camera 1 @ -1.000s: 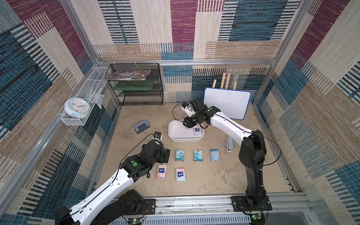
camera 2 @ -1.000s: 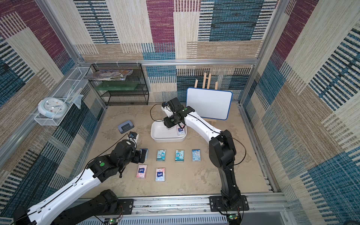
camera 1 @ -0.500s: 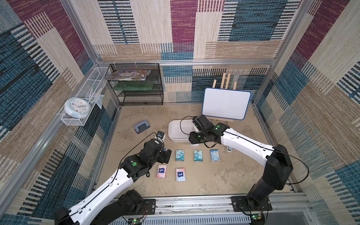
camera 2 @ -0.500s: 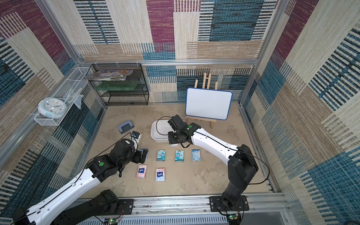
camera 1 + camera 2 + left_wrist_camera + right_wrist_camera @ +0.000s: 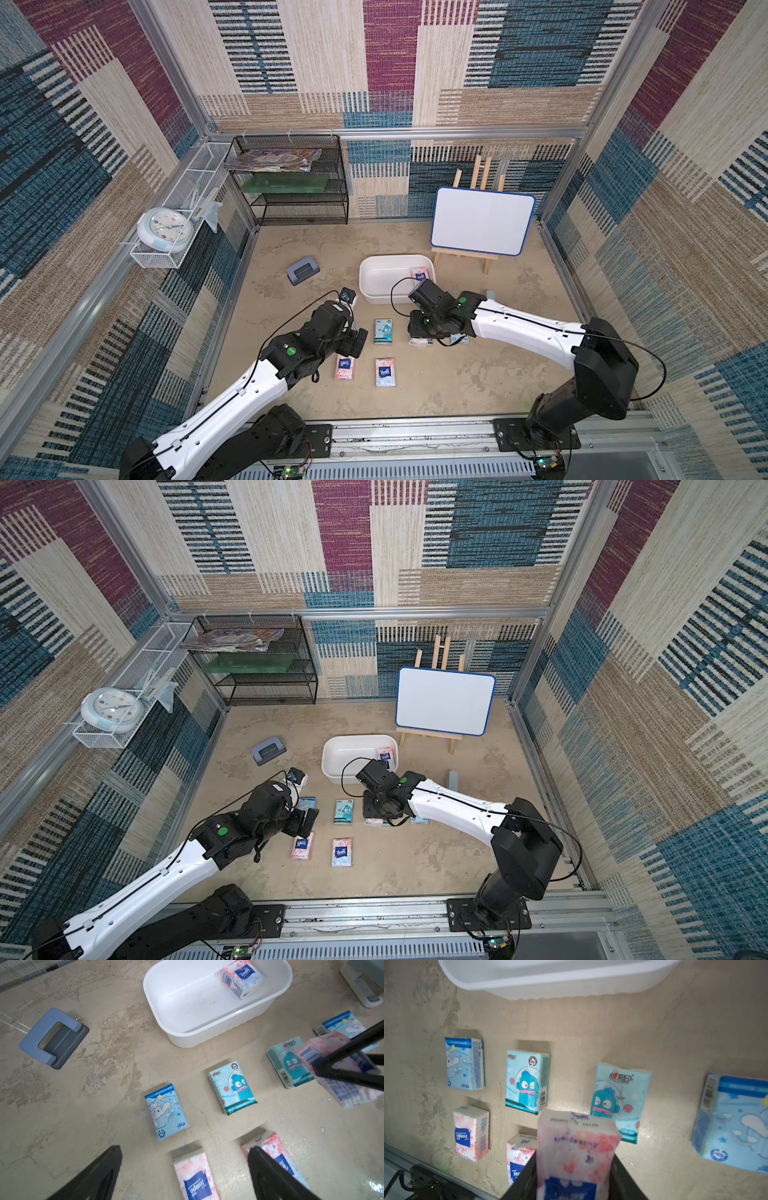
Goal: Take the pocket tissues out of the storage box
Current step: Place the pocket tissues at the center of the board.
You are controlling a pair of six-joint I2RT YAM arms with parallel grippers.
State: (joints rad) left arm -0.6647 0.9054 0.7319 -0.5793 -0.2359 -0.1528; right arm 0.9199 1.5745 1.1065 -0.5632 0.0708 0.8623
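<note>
The white storage box [image 5: 365,286] stands mid-floor with one pink packet of pocket tissues [image 5: 419,274] left in its right end. In front of it, my right gripper [image 5: 574,1157] is shut on another pink packet [image 5: 577,1136], hanging low over the floor beside the laid-out packets. A row of cartoon packets [image 5: 527,1081] and two pink ones [image 5: 471,1132] lie flat there. At the left end of these rows my left gripper [image 5: 185,1150] hovers open and empty, with a pink packet [image 5: 195,1176] on the floor below it.
A grey-blue hole punch [image 5: 302,271] lies left of the box. A whiteboard on an easel [image 5: 482,220] stands behind it at the right, with a black mesh shelf [image 5: 291,183] at the back left. A wire basket with a clock [image 5: 164,226] hangs on the left wall.
My right arm has swung from over the box toward the front, carrying the pink packet down to the rows of packets. The left arm has barely moved.
</note>
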